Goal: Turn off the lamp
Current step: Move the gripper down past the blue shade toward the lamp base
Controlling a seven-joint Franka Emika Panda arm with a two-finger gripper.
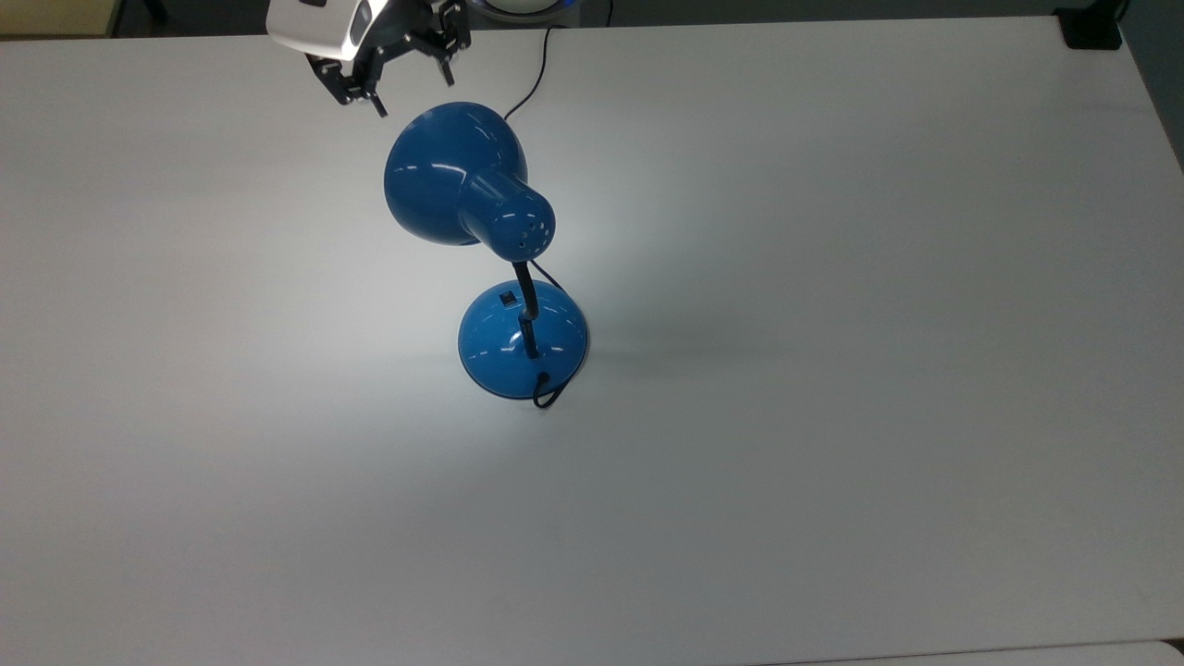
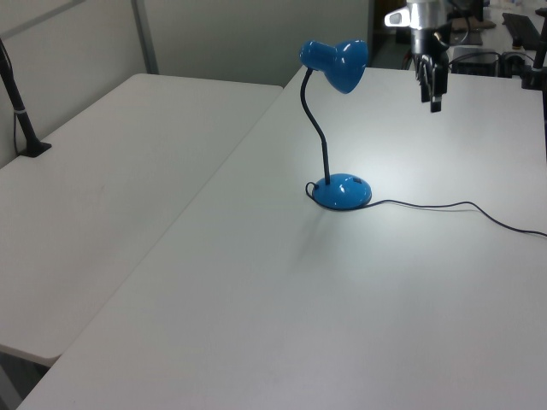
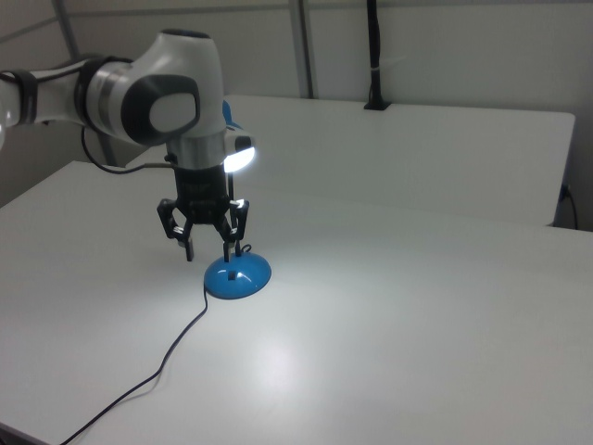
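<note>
The lamp stands lit near the table's middle, with a blue bell shade (image 1: 453, 176), a black gooseneck (image 2: 318, 128) and a domed blue base (image 1: 523, 338). A small black switch (image 1: 508, 298) sits on the base. A bright pool of light lies on the table around the base. My gripper (image 1: 416, 97) hangs open and empty above the table, just beyond the shade toward the top view's top left. In the left view, the gripper (image 2: 430, 101) is to the shade's right. In the right view, the gripper (image 3: 209, 255) hovers just left of the base (image 3: 238, 274), and the arm partly hides the glowing shade (image 3: 239, 159).
The lamp's black cord (image 2: 444, 207) trails across the white table (image 1: 832, 416) and off the top view's top edge. A second table (image 2: 128, 171) adjoins, with a black post (image 2: 21, 111) clamped at its edge. A black clamp (image 1: 1091, 28) sits at the top view's top right corner.
</note>
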